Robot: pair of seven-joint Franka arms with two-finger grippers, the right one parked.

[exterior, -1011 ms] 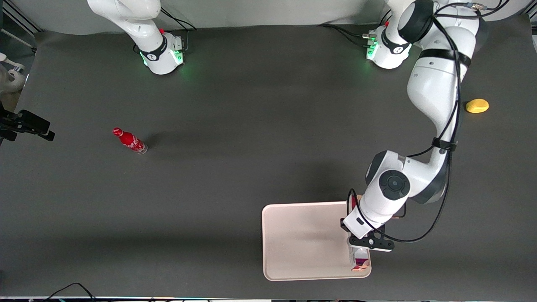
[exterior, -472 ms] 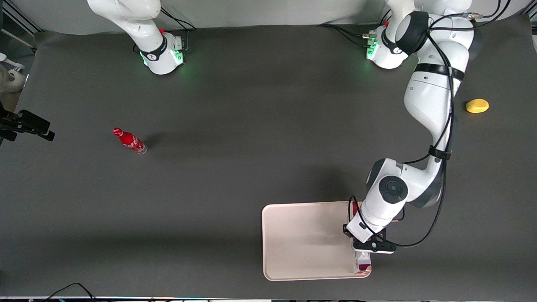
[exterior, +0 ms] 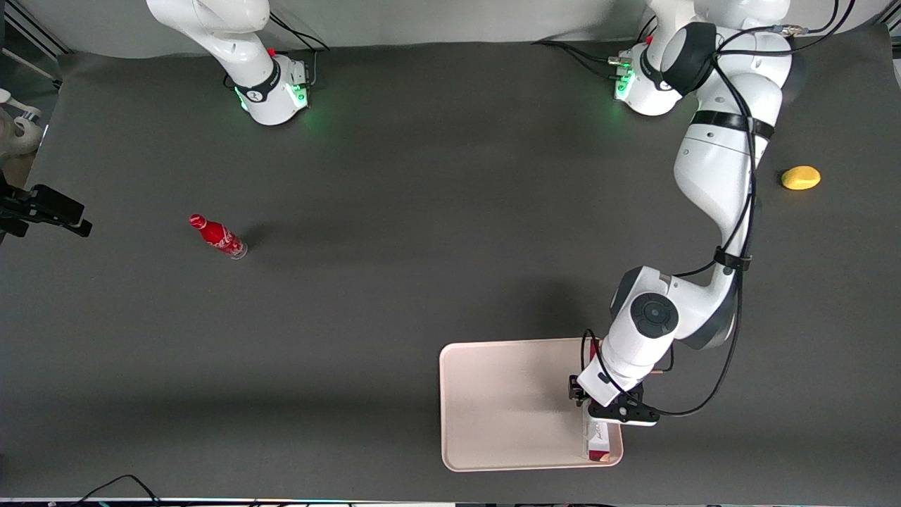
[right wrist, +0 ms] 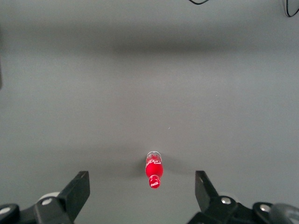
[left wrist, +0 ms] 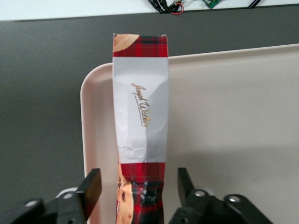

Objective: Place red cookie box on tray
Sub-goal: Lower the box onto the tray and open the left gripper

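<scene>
Red cookie box (left wrist: 140, 121) lay btwn spread fingers of gripper (left wrist: 139, 186), untouched, along tray (left wrist: 224, 130) edge. Prob. light, thin crushable card; best pinched across narrow sides, mid-length.

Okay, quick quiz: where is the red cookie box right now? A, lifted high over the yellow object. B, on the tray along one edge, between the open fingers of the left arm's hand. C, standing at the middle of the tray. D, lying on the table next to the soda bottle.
B: the red cookie box lies along the tray rim, with the hand open around it, fingers clear of its sides.
</scene>
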